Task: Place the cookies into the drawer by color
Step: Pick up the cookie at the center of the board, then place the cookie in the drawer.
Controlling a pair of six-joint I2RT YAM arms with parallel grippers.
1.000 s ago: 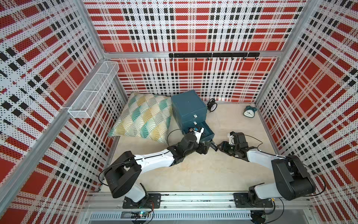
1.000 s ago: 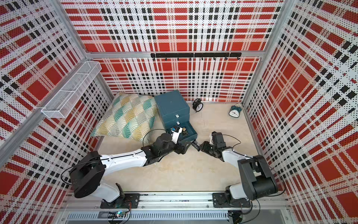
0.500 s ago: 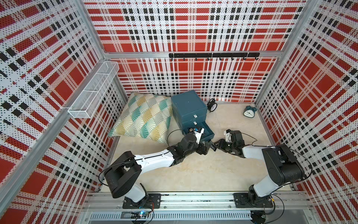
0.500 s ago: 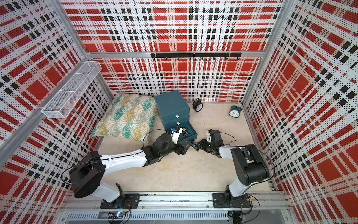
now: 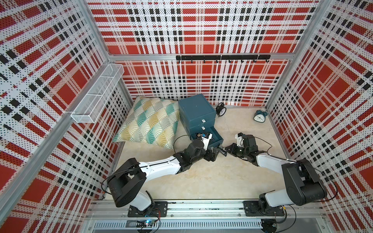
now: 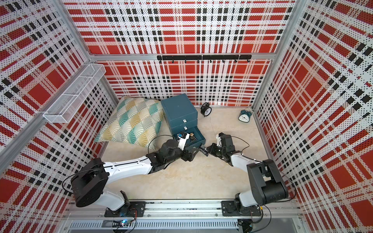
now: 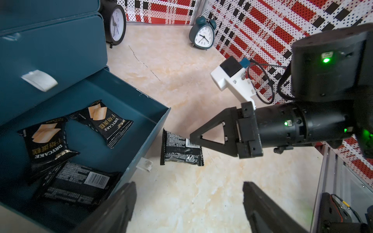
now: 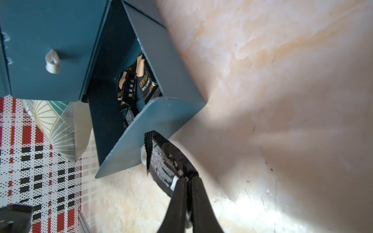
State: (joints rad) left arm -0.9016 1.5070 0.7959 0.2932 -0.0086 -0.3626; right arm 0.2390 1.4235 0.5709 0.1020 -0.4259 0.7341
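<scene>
Black foil cookie packet (image 7: 180, 148) held pinched in the right claw (image 7: 191, 138), just outside the pulled-out bottom drawer (image 7: 121, 96).

The packet's far edge sat just beside the drawer's front panel (image 7: 148, 129), near the white pull tab (image 7: 145, 164), on the dark teal three-drawer cabinet (image 5: 195, 110). The claw's black fingers (image 8: 177, 203) were clenched on its near edge. Three more black packets (image 7: 103, 121) lay inside that drawer. The left claw (image 7: 189, 203) hovered close by over the beige marbled floor (image 7: 181, 191), jaws spread wide, holding nothing.
</scene>
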